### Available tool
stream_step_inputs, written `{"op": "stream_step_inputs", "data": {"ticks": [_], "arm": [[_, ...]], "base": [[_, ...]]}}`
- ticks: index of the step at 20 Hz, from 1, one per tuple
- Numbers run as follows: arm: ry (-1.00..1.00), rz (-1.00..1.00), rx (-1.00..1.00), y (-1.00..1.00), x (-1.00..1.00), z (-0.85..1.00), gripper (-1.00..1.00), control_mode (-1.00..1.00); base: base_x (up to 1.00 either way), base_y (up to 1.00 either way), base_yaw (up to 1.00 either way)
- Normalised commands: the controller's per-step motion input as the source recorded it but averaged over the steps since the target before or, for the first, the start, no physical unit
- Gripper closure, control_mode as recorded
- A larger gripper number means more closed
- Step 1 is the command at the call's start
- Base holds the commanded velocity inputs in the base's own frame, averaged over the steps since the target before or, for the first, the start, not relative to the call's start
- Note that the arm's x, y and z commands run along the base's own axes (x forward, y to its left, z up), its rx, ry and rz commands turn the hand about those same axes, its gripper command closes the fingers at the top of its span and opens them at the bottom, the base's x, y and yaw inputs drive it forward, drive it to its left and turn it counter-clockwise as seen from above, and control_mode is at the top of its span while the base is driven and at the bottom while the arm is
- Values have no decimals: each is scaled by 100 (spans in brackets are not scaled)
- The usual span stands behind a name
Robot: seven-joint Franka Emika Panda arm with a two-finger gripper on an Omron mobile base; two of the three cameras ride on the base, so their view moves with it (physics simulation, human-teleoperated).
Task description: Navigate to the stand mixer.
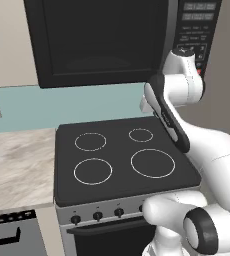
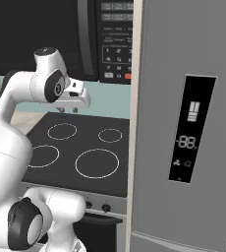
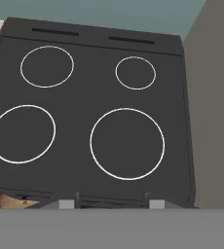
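**Parked at the stove, mixer somewhere off to the left**

We face the black glass cooktop, our gripper hanging over its front edge; whether its jaws are parted we cannot tell. The microwave sits above the cooktop, the grey refrigerator right of it. The stand mixer isn't in sight. Marble counter runs left of the cooktop, so we judge that's our way.
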Motion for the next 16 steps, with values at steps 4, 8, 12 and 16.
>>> {"op": "stream_step_inputs", "data": {"ticks": [4,8,12,16], "arm": [[0,0,0,0,-40,0,-100,-100],[-2,4,0,0,-100,0,-100,-100],[-15,0,4,7,-100,0,-100,-100],[-26,0,11,7,-100,0,-100,-100]], "base": [[0,0,0],[0,0,0],[0,0,0],[0,0,0]]}}
